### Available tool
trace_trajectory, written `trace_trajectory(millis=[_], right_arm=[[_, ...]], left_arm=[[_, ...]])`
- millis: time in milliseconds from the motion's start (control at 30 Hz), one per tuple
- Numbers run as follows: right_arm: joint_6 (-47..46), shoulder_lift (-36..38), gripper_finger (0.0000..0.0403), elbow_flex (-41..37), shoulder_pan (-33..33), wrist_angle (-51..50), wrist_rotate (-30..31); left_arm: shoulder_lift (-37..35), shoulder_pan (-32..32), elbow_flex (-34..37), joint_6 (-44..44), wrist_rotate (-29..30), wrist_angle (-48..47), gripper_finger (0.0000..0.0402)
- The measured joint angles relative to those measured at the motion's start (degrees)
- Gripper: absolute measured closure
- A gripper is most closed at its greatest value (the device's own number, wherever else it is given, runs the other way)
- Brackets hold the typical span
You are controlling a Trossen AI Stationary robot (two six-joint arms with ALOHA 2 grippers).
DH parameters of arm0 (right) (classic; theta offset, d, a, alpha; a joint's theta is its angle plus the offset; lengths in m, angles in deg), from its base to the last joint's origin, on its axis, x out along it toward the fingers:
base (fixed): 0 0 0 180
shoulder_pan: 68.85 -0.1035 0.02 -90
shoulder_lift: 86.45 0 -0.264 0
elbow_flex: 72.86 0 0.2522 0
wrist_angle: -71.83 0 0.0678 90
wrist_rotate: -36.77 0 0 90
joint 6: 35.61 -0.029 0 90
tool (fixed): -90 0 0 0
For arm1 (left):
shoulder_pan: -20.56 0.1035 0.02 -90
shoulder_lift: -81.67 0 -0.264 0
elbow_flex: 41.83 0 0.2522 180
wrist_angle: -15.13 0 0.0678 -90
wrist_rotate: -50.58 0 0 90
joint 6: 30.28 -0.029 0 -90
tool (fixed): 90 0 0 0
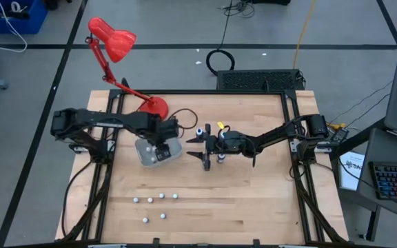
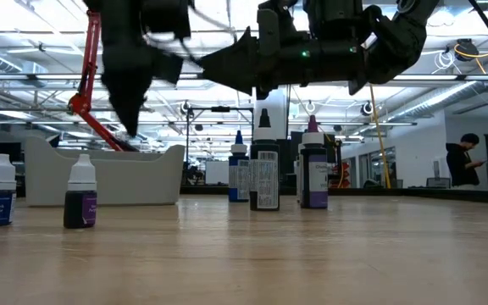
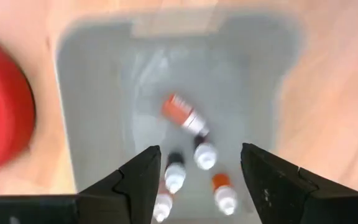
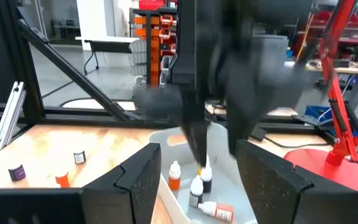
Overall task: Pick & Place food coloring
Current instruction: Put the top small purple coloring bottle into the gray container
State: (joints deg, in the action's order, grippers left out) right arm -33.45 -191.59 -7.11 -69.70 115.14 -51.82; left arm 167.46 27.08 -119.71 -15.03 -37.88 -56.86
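Several food coloring bottles (image 1: 156,200) stand loose on the near table, unplaced. Farther back, the left gripper (image 3: 197,177) hangs open and empty over the tray (image 3: 98,93) holding five bottles. The right gripper (image 1: 202,147) waits open mid-table beside three upright bottles.

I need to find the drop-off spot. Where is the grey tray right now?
In the high view the grey tray sits left of centre, under the left gripper, beside the red lamp base.

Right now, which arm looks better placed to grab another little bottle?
Probably the right. The right gripper hangs open beside the upright bottles at mid-table, while the left gripper is open over the tray, with nothing held.
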Motion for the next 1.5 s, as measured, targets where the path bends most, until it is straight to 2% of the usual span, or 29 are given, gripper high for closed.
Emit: trace_trajectory(millis=[167,300,500,733,800,933,1033,1200,1300,1433,1500], right_arm=[[-0.9,0.0,0.0206,0.0,0.0,-1.2,0.0],[-3.8,0.0,0.0206,0.0,-0.4,-2.3,-2.4],[-3.7,0.0,0.0206,0.0,-2.7,-1.6,-9.0],[-1.6,0.0,0.0206,1.2,-7.1,-1.6,-8.4],[-0.4,0.0,0.0206,3.8,-9.2,-7.2,-5.8],[3.4,0.0,0.0206,14.3,-13.1,-32.0,2.1],[3.4,0.0,0.0206,21.3,-14.6,-44.7,3.3],[-0.4,-1.8,0.0206,22.6,-14.9,-47.4,3.0],[-2.4,-4.7,0.0206,22.9,-14.9,-45.7,2.8],[-3.0,-9.2,0.0206,22.8,-15.0,-41.2,-3.1],[-2.6,-9.3,0.0206,22.8,-15.3,-39.4,-3.2]], left_arm=[[-7.2,-4.1,-2.3,-2.8,5.2,3.5,0.0182],[-15.8,-10.3,0.8,-3.1,11.8,10.6,0.0177],[-29.8,-20.9,15.4,-3.5,16.1,28.4,0.0178],[-41.4,-29.2,32.8,-0.2,20.0,44.7,0.0172],[-43.4,-31.0,35.2,0.1,20.6,46.7,0.0172],[-45.8,-34.5,37.2,-0.8,23.6,48.8,0.0172],[-46.2,-37.5,37.3,-3.6,26.3,49.9,0.0172],[-47.0,-43.7,37.3,-5.8,34.8,49.8,0.0172],[-46.9,-47.6,37.3,-5.8,40.4,49.4,0.0172],[-46.9,-51.7,37.3,-5.7,47.9,49.4,0.0172],[-46.7,-52.6,37.3,-3.5,49.5,49.5,0.0172]])
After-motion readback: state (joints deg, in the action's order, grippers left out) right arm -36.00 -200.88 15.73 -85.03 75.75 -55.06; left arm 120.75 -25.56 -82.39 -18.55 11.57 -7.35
